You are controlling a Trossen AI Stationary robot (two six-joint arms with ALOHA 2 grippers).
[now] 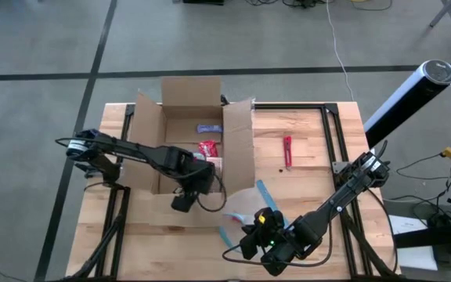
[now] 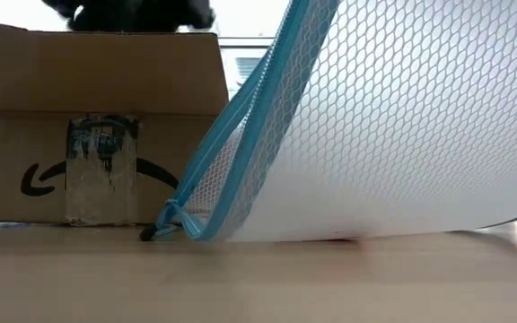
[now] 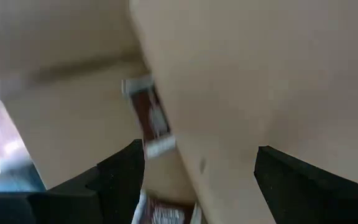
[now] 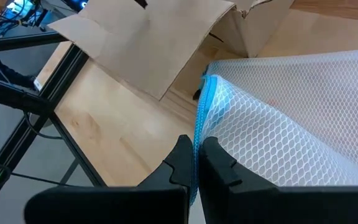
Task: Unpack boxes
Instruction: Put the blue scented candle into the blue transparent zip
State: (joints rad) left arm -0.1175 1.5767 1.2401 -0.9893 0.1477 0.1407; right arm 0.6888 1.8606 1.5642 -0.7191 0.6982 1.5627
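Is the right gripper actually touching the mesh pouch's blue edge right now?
Touching. In the right wrist view the right gripper has both fingers pressed against the pouch at its blue edge, with no gap visible on either side.

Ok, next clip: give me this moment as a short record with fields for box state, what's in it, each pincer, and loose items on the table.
box: cardboard box open, flaps spread, on the wooden table
contents: a red packet and a small blue item lie inside
left pincer: open, above the box at its near side
right pincer: shut on the blue edge of the mesh pouch, holding it near the table's front
loose items: red tool on the table, right of the box
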